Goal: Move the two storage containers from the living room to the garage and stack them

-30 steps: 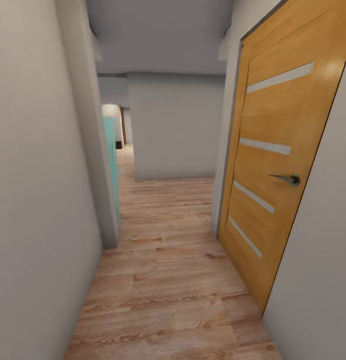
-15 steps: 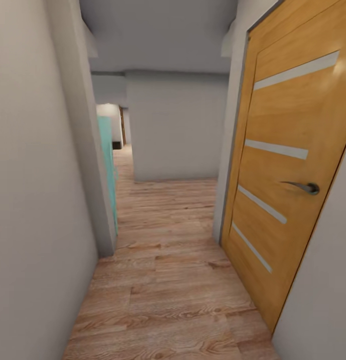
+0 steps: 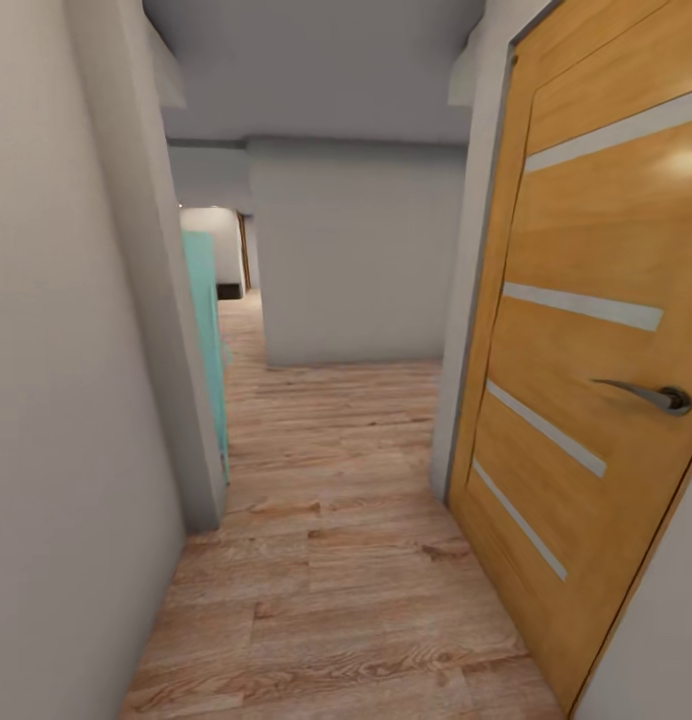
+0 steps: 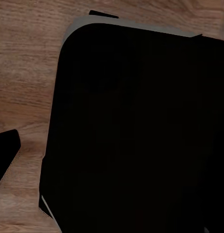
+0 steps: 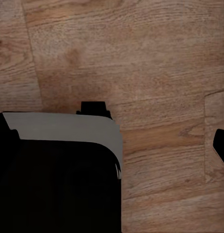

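Robot's just rolling down the hallway, wood floor running straight ahead past the door, can't tell gripper states.

Wooden door, plank hallway floor

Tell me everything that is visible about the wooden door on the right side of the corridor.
The door looks like orange-brown wood with a smooth, slightly shiny face. Four pale narrow strips cross it, one above the other. A grey metal lever handle sits near its right edge. It stands upright in a grey frame, seemingly shut, along the right wall, and its bottom edge meets the light plank floor.
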You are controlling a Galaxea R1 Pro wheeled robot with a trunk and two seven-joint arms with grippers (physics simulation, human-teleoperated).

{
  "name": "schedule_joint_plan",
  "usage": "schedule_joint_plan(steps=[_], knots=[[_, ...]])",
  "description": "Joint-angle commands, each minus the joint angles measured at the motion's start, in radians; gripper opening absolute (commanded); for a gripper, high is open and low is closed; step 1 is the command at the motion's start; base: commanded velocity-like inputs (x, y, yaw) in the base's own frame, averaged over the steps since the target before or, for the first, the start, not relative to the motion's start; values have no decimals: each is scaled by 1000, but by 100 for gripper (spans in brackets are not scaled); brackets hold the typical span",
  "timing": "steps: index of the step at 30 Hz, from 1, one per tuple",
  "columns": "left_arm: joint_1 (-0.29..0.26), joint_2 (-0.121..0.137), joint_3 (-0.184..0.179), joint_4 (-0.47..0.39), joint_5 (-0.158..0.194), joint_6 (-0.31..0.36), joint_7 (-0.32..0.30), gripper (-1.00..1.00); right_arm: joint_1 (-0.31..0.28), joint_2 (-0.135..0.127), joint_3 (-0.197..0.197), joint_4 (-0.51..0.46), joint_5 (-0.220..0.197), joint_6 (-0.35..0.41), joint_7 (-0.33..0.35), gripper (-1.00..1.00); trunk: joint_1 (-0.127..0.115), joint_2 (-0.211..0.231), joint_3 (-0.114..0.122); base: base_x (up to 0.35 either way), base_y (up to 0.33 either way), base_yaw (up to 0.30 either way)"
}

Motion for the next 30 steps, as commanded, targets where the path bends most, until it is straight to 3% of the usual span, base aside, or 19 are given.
schedule_joint_plan(steps=[1, 15, 19, 22, 30], knots=[[1, 0, 6, -2, 6, -1, 1, 100, -1, 0, 5, 3, -1, -5, -2, 100, 1, 0, -1, 324, 0, 0], [1, 0, 7, -5, 7, -4, 2, 100, -1, -2, 7, 4, -1, -5, -4, 100, 1, 0, -1, 324, -44, 0], [1, -2, 7, -62, 16, 1, 4, 100, 0, 1, 7, 5, -2, -7, -3, 100, 1, 0, -1, 324, -73, 0], [1, 1, 6, -119, 20, 28, 7, 100, 1, 1, 6, 6, -3, -12, -3, 100, 1, 0, -1, 324, -81, 0], [1, 3, 6, -135, 21, 86, 7, 100, 1, 1, 6, 6, -2, -6, -2, 100, 1, 0, -1, 324, -85, 0]])
